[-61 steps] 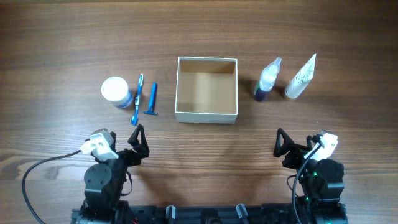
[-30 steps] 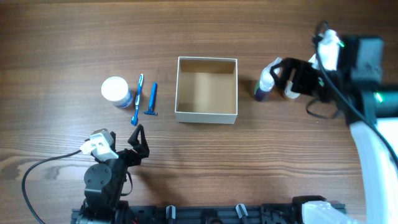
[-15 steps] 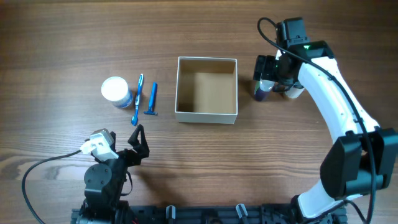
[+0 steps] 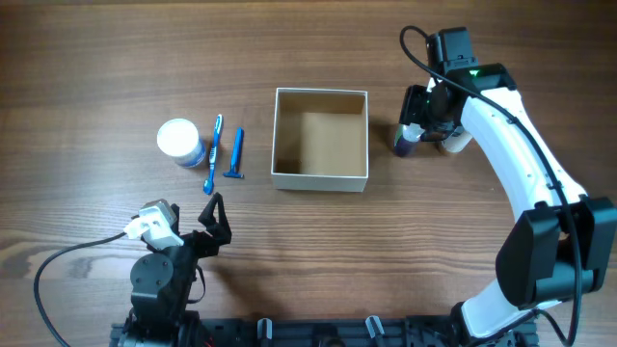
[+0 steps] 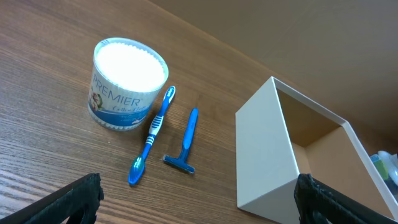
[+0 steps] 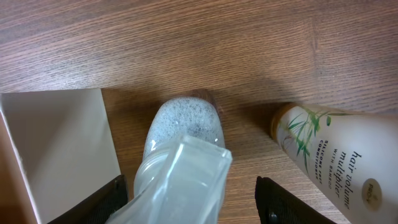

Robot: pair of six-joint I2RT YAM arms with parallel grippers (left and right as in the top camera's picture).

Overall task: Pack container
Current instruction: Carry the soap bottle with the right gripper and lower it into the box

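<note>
From overhead, the small clear plastic spray bottle (image 4: 405,143) just right of the square white-walled, tan-lined cardboard container (image 4: 320,181) is largely covered by the right gripper (image 6: 189,185). The white printed tube (image 6: 329,155) farther right of the container is mostly hidden beneath the arm and is cut off by the frame edge in the right wrist view. The right gripper's fingers are closing around the bottle, though contact cannot be made out. The left gripper (image 4: 214,217) is seen wide open and empty, well in front of the container's left corner.
</note>
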